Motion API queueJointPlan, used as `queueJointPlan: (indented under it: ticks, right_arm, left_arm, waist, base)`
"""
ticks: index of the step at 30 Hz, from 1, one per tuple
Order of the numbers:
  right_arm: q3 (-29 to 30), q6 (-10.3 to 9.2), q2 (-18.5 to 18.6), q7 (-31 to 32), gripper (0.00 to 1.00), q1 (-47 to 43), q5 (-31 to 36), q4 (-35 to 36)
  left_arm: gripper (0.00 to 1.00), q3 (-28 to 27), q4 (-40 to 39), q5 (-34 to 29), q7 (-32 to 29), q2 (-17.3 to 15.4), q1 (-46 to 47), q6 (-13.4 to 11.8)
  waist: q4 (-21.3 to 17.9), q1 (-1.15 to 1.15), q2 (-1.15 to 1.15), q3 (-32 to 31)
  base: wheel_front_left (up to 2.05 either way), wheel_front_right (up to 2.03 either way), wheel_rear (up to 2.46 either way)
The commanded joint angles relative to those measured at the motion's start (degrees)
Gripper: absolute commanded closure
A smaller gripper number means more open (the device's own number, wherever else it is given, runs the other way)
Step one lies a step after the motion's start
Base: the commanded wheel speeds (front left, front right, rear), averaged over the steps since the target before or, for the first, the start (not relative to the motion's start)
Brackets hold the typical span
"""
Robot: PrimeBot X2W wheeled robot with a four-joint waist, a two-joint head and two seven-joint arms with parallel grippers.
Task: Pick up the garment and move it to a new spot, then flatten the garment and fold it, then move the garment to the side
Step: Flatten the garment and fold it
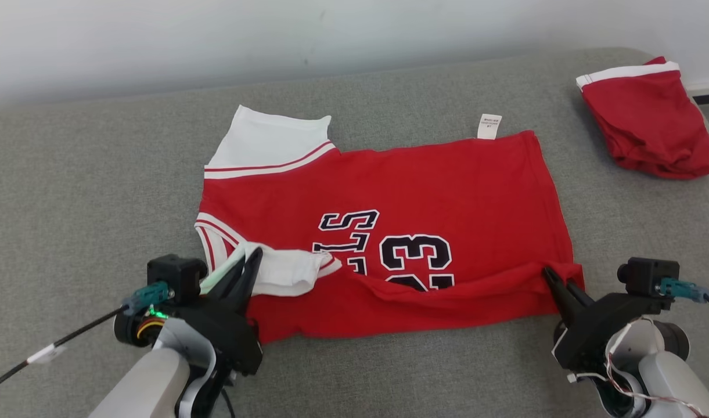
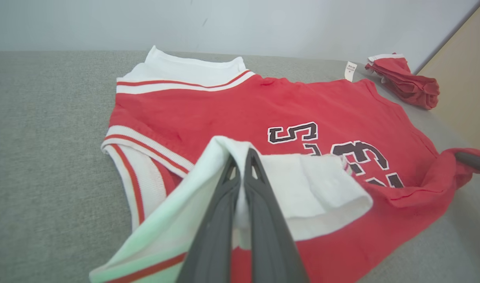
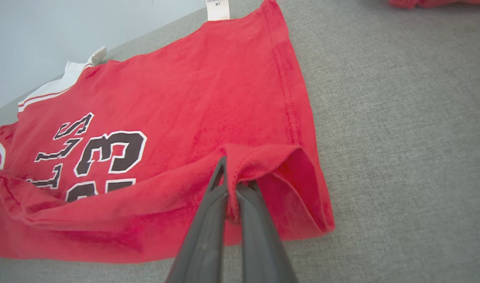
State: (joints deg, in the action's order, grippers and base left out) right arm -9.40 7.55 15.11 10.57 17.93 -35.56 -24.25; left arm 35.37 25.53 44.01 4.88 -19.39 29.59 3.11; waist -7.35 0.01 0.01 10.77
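Observation:
The garment (image 1: pixel 424 191) is a red jersey with white sleeves and black "23" lettering, spread on the grey surface with its near edge lifted and folded over. My left gripper (image 1: pixel 251 253) is shut on the jersey's white sleeve (image 2: pixel 302 184) at the near left corner. My right gripper (image 1: pixel 549 274) is shut on the red hem corner (image 3: pixel 263 157) at the near right. In the left wrist view the dark fingers (image 2: pixel 243 188) pinch white cloth; in the right wrist view the fingers (image 3: pixel 228 196) pinch red cloth. A white label (image 1: pixel 489 126) sticks out at the far edge.
A second red garment (image 1: pixel 647 119) with a white band lies bunched at the far right of the grey cushioned surface (image 1: pixel 87 191). A pale wall (image 1: pixel 215 40) runs behind. Bare grey surface lies to the left and in front of the jersey.

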Motion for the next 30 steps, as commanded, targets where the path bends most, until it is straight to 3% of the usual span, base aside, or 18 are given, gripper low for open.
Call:
queueJointPlan:
  ticks: [1,4,5,6,7,16,24,30]
  right_arm:
    - [-0.3,-0.10,-0.2,-0.5,1.00,0.9,-0.1,-0.7]
    - [-1.2,-0.10,0.4,-2.1,1.00,3.1,0.5,-4.0]
    - [-1.3,-0.10,0.6,-2.9,0.78,3.8,0.5,-4.8]
    - [-1.7,-0.10,0.8,-3.7,0.09,4.2,0.8,-5.6]
    - [-1.9,-0.10,1.2,-4.7,0.00,4.6,1.2,-6.5]
    - [-5.3,-0.10,4.8,-12.6,0.00,2.6,1.7,-9.3]
    - [-5.7,-0.10,7.8,-14.8,0.00,-1.8,2.6,-9.1]
    - [-4.8,-0.10,7.7,-15.4,0.00,-1.8,3.0,-10.2]
  left_arm:
    - [1.00,0.1,0.9,-0.5,0.6,0.5,0.8,0.5]
    - [1.00,0.5,5.0,-1.0,2.1,1.8,3.1,1.4]
    - [0.73,0.7,6.0,-1.0,3.1,2.3,3.8,1.7]
    - [0.00,0.8,7.1,-1.1,3.9,2.6,4.3,1.9]
    - [0.00,0.9,8.3,-1.2,5.0,3.0,4.6,2.2]
    - [0.00,-2.2,12.8,-2.0,10.1,4.1,1.8,2.2]
    - [0.00,-4.2,7.5,-5.0,10.3,2.3,-7.8,-0.6]
    - [0.00,-4.7,5.7,-4.3,10.1,1.6,-12.1,-2.0]
  waist:
    - [0.0,-0.01,-0.01,0.2]
    - [0.2,-0.01,-0.01,0.3]
    - [0.3,-0.01,-0.01,0.3]
    - [0.4,-0.01,-0.01,0.2]
    - [0.5,-0.01,-0.01,0.1]
    - [2.0,-0.01,-0.01,-2.3]
    - [3.0,-0.01,-0.01,-2.5]
    - [3.3,-0.01,-0.01,-1.7]
  base:
    - [0.00,0.00,0.00]
    - [0.00,0.00,0.00]
    - [0.00,0.00,0.00]
    - [0.00,0.00,0.00]
    - [0.00,0.00,0.00]
    - [0.00,0.00,0.00]
    - [0.00,0.00,0.00]
    - [0.00,0.00,0.00]
